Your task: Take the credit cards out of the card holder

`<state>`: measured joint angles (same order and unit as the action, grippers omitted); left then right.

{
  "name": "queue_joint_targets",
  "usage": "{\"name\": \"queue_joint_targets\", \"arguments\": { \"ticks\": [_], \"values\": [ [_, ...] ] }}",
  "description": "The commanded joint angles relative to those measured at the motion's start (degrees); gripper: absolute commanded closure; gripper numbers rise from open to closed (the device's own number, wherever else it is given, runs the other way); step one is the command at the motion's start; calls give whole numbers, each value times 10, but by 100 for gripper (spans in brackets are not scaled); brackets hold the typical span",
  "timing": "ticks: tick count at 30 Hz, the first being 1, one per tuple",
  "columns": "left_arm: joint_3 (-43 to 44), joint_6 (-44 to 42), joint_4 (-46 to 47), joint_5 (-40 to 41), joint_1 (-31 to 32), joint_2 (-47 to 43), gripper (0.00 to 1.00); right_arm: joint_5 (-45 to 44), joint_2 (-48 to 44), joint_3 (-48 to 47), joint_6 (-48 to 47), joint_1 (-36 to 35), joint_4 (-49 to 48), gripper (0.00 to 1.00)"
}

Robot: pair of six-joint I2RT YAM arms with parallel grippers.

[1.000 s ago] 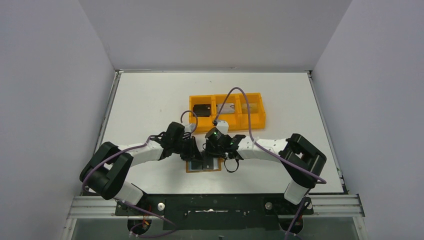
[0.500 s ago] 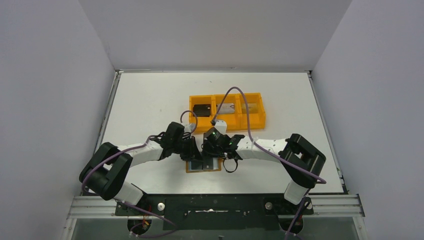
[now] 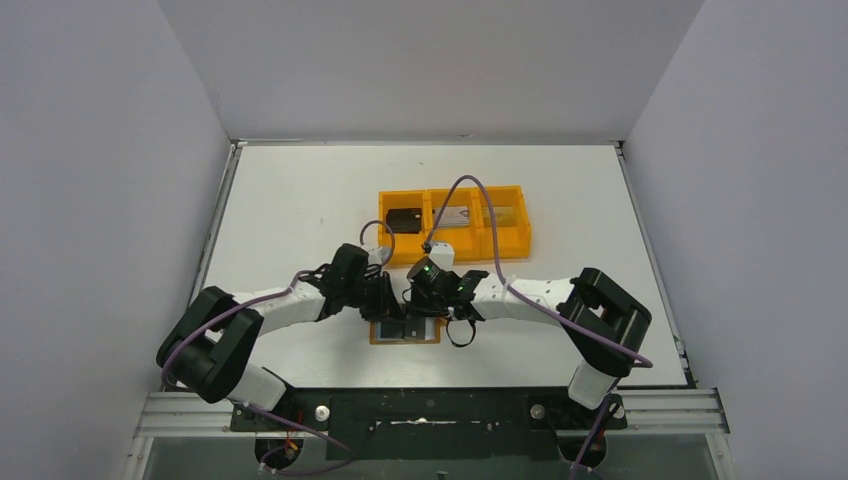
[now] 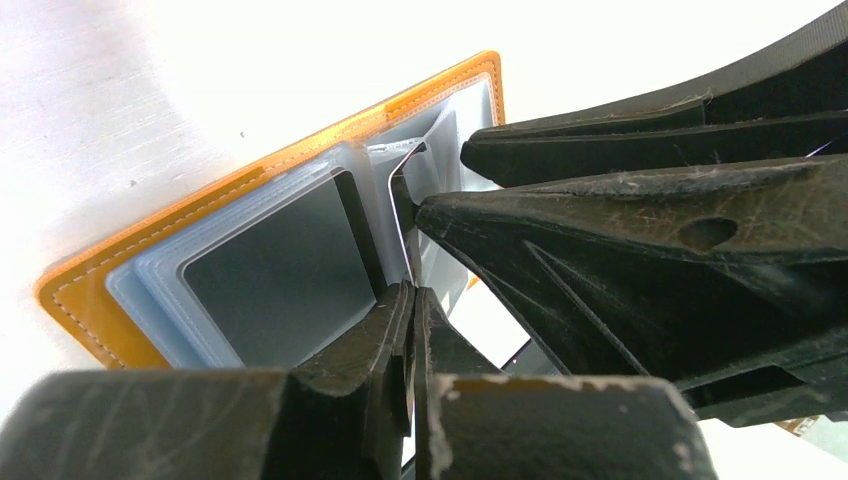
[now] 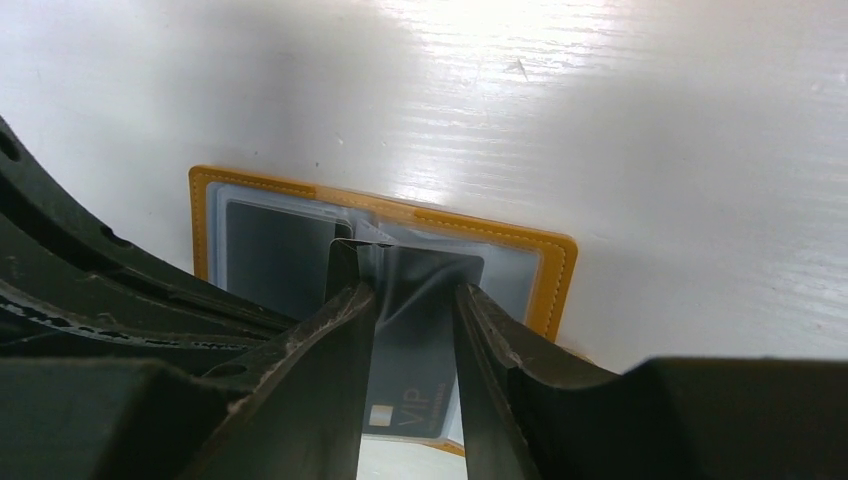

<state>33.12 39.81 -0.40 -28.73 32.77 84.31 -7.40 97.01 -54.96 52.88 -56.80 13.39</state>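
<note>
The tan-brown card holder (image 3: 378,337) lies open on the table near the front, both grippers meeting over it. My left gripper (image 3: 392,310) (image 4: 410,292) is shut at the middle fold, and a thin clear sleeve leaf runs upright into its tips. A grey credit card (image 4: 270,270) sits in the left pocket. My right gripper (image 3: 418,306) (image 5: 415,292) stands open. Below the gap between its fingers a dark credit card marked VIP (image 5: 420,370) shows over the card holder (image 5: 555,280), its near end reaching the holder's edge.
An orange three-compartment tray (image 3: 526,228) stands just behind the grippers, with a dark card (image 3: 403,219) in its left compartment and a silvery one (image 3: 455,217) in the middle. A purple cable arcs over the tray. White table lies to either side.
The right gripper has edged slightly left over the card holder, and the holder has shifted a touch left with it. The left arm has barely moved.
</note>
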Motion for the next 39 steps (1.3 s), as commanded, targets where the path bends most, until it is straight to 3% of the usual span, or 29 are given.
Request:
{"name": "queue_joint_targets", "arguments": {
  "ticks": [1,16,20,39],
  "values": [
    [7,-5,25,-7,-6,-32,100,-34,4,-5,-13,-7,49,66],
    [4,-6,31,-32,-13,-34,97,-32,-1,-1,-9,-6,46,72],
    [4,-6,28,-32,-13,-28,100,-32,-2,-1,-7,-7,45,72],
    [43,-69,-119,36,-44,-96,100,3,-44,-3,-22,14,3,63]
  ]
}}
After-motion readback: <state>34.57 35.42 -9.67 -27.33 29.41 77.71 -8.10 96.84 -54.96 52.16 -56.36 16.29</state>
